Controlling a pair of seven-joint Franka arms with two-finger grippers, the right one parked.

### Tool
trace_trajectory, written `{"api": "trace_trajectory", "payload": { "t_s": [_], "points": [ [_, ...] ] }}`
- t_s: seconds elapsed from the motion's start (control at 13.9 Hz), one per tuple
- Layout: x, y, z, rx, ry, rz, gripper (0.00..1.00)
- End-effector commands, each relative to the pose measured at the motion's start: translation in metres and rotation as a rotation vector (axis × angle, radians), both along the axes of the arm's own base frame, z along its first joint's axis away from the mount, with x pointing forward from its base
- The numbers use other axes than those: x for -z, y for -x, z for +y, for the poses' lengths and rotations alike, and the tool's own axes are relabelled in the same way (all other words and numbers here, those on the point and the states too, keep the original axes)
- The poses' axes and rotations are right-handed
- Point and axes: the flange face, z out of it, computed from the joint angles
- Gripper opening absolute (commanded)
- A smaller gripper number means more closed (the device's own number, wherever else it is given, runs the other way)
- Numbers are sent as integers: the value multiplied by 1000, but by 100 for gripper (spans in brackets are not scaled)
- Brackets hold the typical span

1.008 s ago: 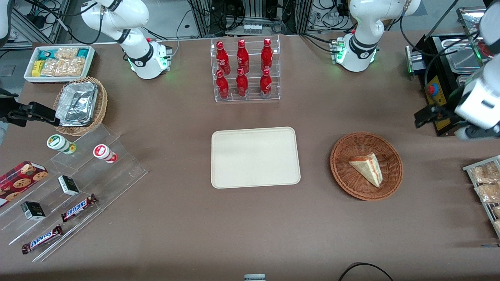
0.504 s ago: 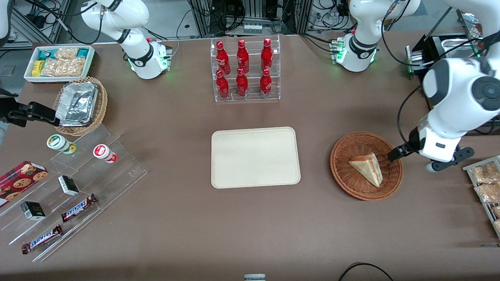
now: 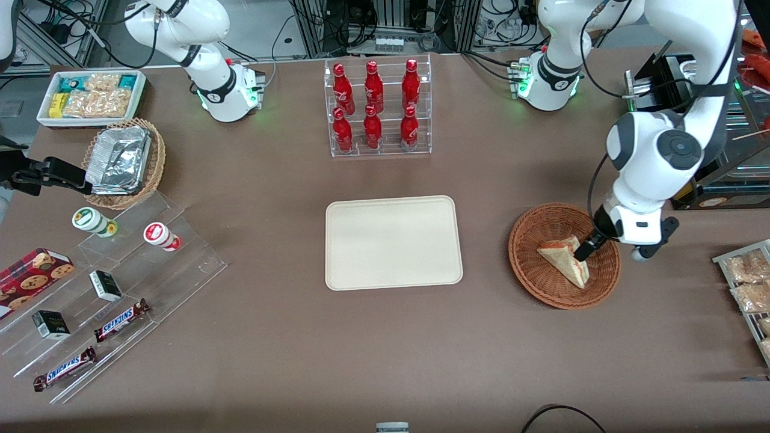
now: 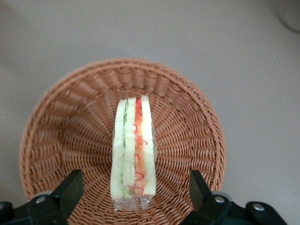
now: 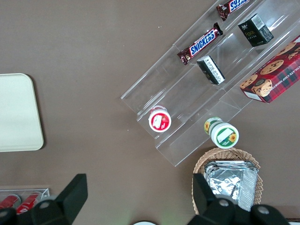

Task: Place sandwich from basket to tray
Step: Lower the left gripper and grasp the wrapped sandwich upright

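Front view: pale triangular clear-wrapped sandwich [image 3: 564, 260] is lying in the round reddish-brown wicker basket [image 3: 533, 273], long axis running diagonally. The gripper [image 3: 582, 249], beside the basket's rim 0.5 s ago, is now hovering over it; the cream rectangular tray [image 3: 393, 242] is lying well apart.

Wrist view: gripper [image 4: 134, 197] fingers are spread wide, straddling the sandwich [image 4: 133, 152], w/ filling edge facing the camera.

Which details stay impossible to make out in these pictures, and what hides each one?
- Gripper, open over the basket: in the front view the arm covers part of it.
- Sandwich: the wrist view shows only its filling edge; in the front view the gripper covers one corner.
- Whether the fingers touch the sandwich: neither view settles it.
- Tray: cut off by the right wrist view's edge.
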Motion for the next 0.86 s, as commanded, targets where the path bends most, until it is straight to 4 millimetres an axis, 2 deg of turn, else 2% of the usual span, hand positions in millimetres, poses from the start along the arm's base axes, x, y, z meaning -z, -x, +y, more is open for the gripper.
{"api": "trace_trajectory", "payload": {
  "t_s": [0.0, 0.22, 0.36, 0.58, 0.65, 0.72, 0.79],
  "points": [
    [19, 10, -5, -26, 17, -17, 100],
    [47, 20, -5, -23, 24, -32, 100],
    [63, 19, -6, -25, 30, -42, 100],
    [75, 18, -5, -29, 32, -36, 98],
    [76, 18, -3, -32, 32, -34, 79],
    [77, 17, 0, -38, 32, -34, 43],
    [82, 17, -2, -32, 32, -25, 12]
  ]
}}
